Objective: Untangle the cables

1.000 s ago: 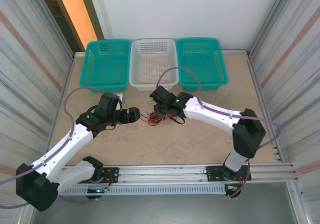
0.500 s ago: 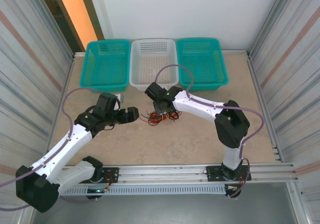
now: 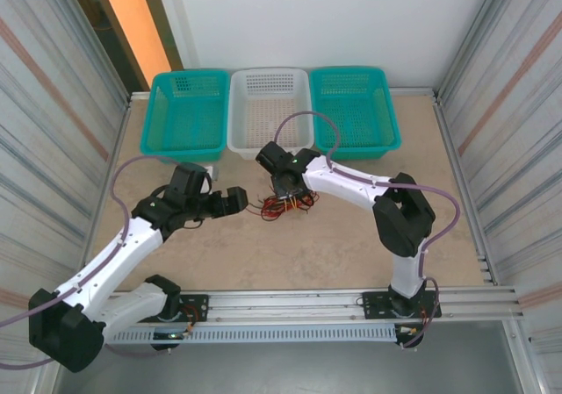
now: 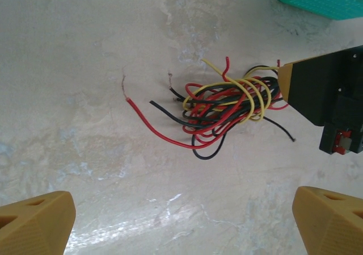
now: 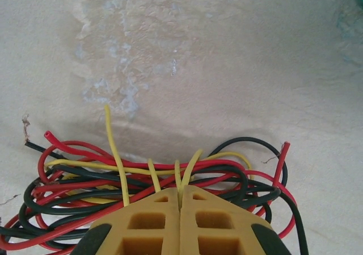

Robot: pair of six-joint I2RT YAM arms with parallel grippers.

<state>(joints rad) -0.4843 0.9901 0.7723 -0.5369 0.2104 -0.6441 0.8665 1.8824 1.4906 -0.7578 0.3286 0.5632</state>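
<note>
Beige marbled worktop (image 3: 290, 254), pale blotches and faint scuffs up close in the wrist views. Corrugated metal wall on the left (image 3: 44, 148), another on the right (image 3: 518, 122). Plain white back wall (image 3: 325, 17). Orange-lit panel (image 3: 132, 17) in a dark frame at the far left corner. Along the far edge, side by side: teal basket (image 3: 184, 118), white basket (image 3: 270, 113), second teal basket (image 3: 354, 109), all perforated. Aluminium rail (image 3: 299, 302) along the near edge, grey surface (image 3: 334, 368) below it. Light even, shadows soft.

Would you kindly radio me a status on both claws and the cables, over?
Left claw open, short of the cables. Right claw shut on cables, yellow strands pinched. Bundle all knotted. Baskets far back, not obstructing.
</note>
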